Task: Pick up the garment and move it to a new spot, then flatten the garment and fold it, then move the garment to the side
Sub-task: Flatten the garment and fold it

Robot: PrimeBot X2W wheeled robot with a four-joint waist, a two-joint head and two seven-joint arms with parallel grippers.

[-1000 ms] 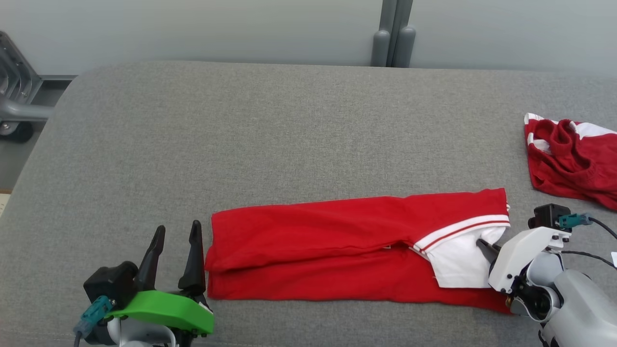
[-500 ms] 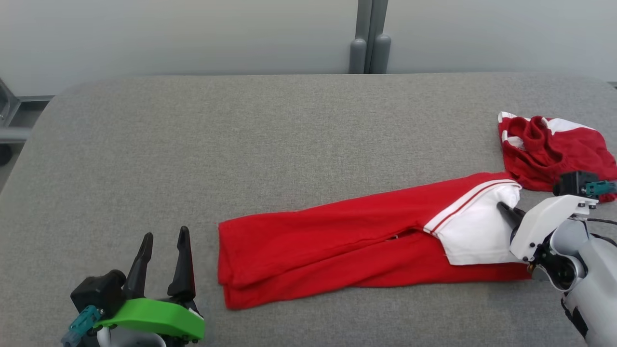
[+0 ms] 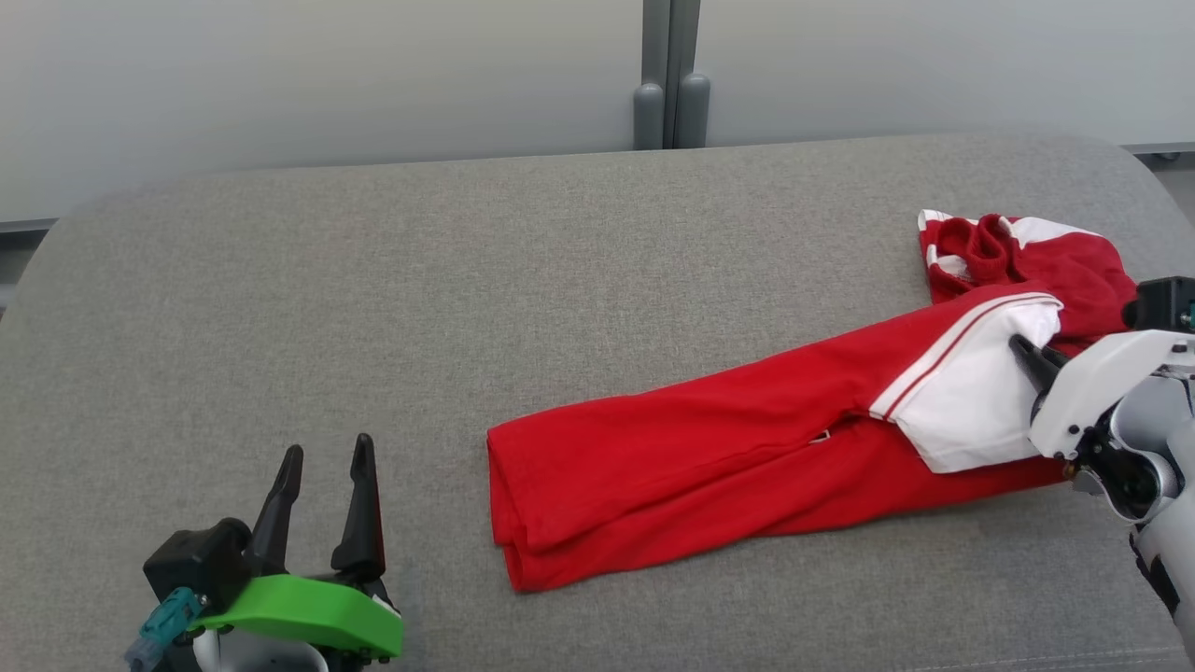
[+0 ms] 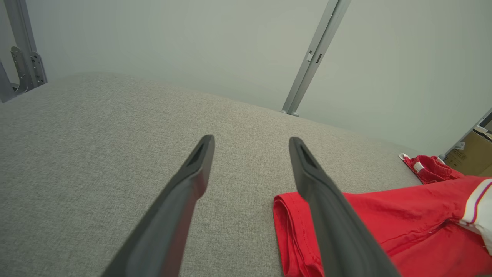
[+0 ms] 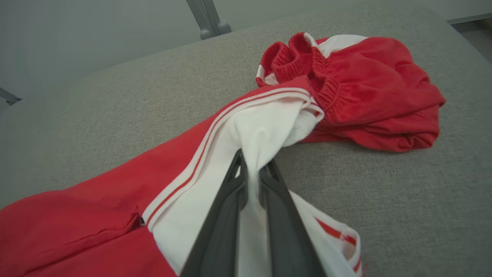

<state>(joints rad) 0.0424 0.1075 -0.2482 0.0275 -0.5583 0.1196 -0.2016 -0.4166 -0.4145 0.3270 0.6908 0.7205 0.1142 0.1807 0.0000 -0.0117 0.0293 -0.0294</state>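
Note:
The garment (image 3: 709,457) is a red shirt with a white striped sleeve, folded into a long band that slants across the grey padded table. My right gripper (image 3: 1022,350) is shut on its white sleeve end (image 5: 265,127), which is lifted and touches a second red garment. In the right wrist view the white cloth runs pinched between my two dark fingers (image 5: 226,207). My left gripper (image 3: 322,453) stands open at the lower left, apart from the garment's folded end (image 4: 292,231), with nothing between its fingers.
A crumpled pair of red and white shorts (image 3: 1027,257) lies at the far right of the table (image 3: 373,308), against the held sleeve. A grey post (image 3: 667,93) stands behind the table's back edge. A cardboard box (image 4: 471,156) sits beyond the right end.
My right gripper has dragged the sleeve end up and to the right until it meets the shorts, slanting the garment and pulling its folded end away from my left gripper. The head camera has turned right.

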